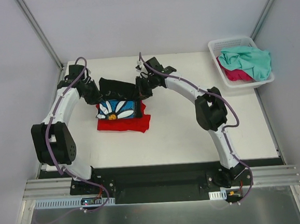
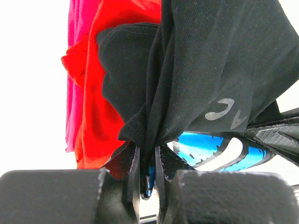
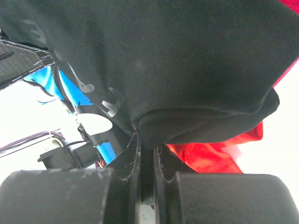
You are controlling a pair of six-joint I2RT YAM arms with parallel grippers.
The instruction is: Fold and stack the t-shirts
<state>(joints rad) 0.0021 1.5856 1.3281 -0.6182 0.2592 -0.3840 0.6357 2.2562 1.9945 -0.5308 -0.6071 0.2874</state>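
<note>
A black t-shirt [image 1: 118,87] with a white daisy on a blue print [image 1: 117,109] hangs stretched between both grippers, above a folded red t-shirt [image 1: 124,123] on the table. My left gripper [image 1: 92,92] is shut on the black shirt's left edge; in its wrist view the black cloth [image 2: 215,60] is pinched at the left gripper [image 2: 147,161], with red cloth [image 2: 100,116] and a magenta strip [image 2: 74,93] beyond. My right gripper [image 1: 141,89] is shut on the right edge; black cloth [image 3: 163,60] bunches into the right gripper [image 3: 146,156] over the red shirt [image 3: 210,156].
A white lattice basket [image 1: 215,48] stands at the back right corner, holding a teal-mint t-shirt [image 1: 247,60] on a magenta-pink one [image 1: 235,74]. White tabletop [image 1: 183,135] lies in front of the red shirt. Grey walls close in both sides.
</note>
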